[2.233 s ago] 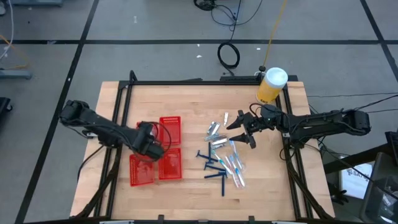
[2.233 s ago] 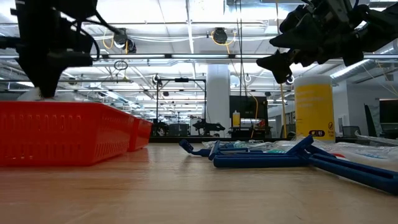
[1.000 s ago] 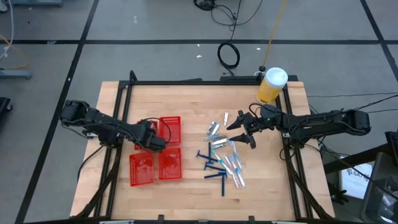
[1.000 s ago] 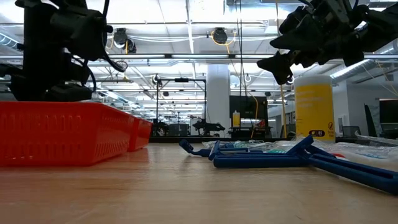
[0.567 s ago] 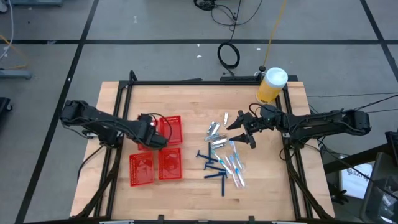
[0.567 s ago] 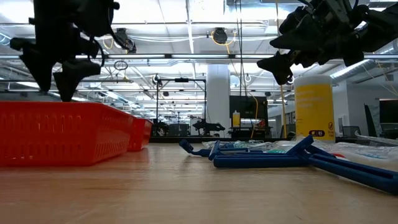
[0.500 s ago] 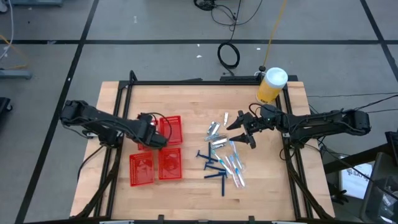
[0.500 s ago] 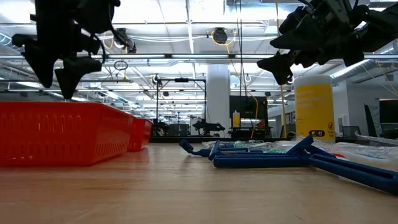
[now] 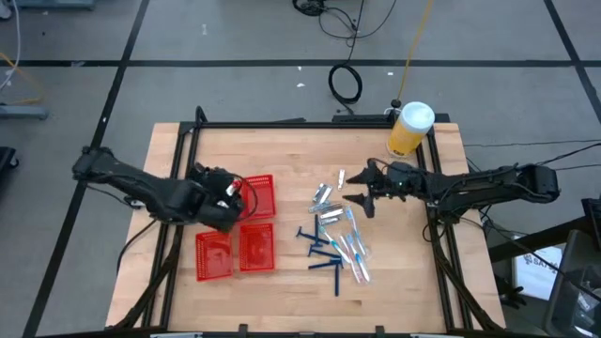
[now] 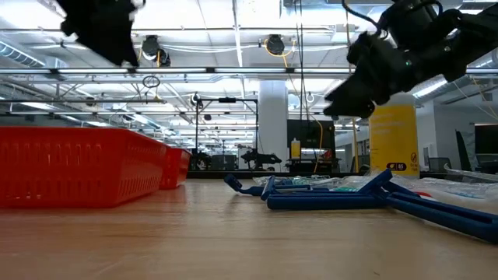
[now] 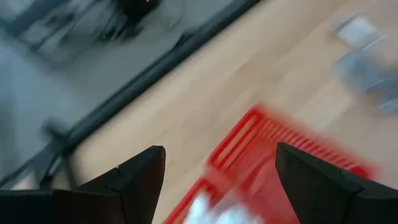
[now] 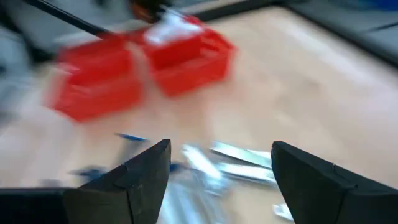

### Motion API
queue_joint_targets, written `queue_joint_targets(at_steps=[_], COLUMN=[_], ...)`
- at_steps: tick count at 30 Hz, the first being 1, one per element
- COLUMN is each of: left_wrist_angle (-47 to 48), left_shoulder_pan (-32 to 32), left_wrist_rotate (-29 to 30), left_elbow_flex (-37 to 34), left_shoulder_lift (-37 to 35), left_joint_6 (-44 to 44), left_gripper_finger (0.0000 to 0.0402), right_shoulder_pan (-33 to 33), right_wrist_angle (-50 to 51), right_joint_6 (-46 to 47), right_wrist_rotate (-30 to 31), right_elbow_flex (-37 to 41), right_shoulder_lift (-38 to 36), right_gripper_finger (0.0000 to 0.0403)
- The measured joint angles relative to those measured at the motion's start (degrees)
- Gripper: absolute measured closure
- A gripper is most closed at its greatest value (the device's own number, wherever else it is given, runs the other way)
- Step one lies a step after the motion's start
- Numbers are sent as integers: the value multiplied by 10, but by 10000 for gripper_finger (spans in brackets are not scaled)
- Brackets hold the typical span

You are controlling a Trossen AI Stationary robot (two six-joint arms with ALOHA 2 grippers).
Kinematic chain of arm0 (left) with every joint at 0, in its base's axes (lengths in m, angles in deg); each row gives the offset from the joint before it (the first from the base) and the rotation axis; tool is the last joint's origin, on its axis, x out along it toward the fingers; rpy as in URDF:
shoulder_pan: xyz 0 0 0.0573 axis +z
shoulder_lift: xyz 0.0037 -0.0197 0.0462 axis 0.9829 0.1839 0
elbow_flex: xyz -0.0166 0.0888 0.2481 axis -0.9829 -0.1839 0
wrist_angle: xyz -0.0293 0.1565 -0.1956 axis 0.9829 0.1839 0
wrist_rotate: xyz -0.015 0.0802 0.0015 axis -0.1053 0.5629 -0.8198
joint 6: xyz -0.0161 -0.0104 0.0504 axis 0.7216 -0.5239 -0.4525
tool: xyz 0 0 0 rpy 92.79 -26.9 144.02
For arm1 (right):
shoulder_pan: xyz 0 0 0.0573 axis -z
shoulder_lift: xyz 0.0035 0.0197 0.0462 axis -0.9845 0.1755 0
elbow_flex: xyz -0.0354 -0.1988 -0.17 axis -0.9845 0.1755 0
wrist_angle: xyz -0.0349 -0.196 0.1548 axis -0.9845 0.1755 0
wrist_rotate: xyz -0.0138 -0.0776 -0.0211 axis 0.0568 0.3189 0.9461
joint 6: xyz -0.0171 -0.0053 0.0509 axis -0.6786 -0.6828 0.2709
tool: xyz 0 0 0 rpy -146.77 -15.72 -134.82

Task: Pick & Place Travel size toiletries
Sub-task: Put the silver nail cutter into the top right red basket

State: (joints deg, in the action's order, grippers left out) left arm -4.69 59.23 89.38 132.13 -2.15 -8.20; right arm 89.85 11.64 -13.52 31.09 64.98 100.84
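Handling, judged from appearance only: all items light, small, low to the surface [image 9: 282,160].

Nearest, right of centre: dark blue razors [image 9: 324,255], scattered and partly crossed. Rigid plastic, thin handles; best taken across the mid-handle, away from the head. Likely to skid on bare wood if pushed.

Just beyond and overlapping: clear-wrapped toothbrushes [image 9: 354,249]. Stiff core, slippery film; grip across the body, not on loose wrap, which may slide or crumple.

Farther, at centre: small silver tubes [image 9: 324,196], lying flat and close together. Soft-walled, prone to denting and rolling; light squeeze across the width advised. Neighbouring items close enough to be dragged along.

One small white packet [image 9: 341,176] at the far edge of the pile; flat, hard to get under, edge pinch probably needed.

Left side: four red baskets [image 9: 237,239], near pair side by side, two more beyond. White contents visible in baskets; kind not discernible.

Left gripper [image 9: 232,194] raised over the near-left corner of a far basket, jaws parted fairly wide, nothing held or touched.

Right gripper [image 9: 359,188] raised over the far right edge of the pile, beside the tubes, jaws spread wide, empty, no contact seen.

Far right: yellow jar [image 9: 410,129], apart from the pile.
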Motion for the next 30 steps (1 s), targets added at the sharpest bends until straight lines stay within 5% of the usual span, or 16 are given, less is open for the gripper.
queue_joint_targets(at_steps=[6,13,21,30], left_wrist_angle=[-227,-483,-513,-512], left_shoulder_pan=[-3,50,149,215], left_wrist_rotate=[-7,-230,-252,-269], left_elbow_flex=[-56,-170,-215,-216], left_shoulder_lift=[-115,-212,-256,-250], left_joint_6=[-243,-486,-526,-521], left_gripper_finger=[105,105,105,105], right_shoulder_pan=[3,28,71,85], right_wrist_angle=[102,200,262,300], right_joint_6=[38,90,117,140], right_wrist_rotate=[157,174,184,142], right_elbow_flex=[-52,-149,-229,-250], right_shoulder_lift=[46,190,323,365], right_gripper_finger=[140,140,140,140])
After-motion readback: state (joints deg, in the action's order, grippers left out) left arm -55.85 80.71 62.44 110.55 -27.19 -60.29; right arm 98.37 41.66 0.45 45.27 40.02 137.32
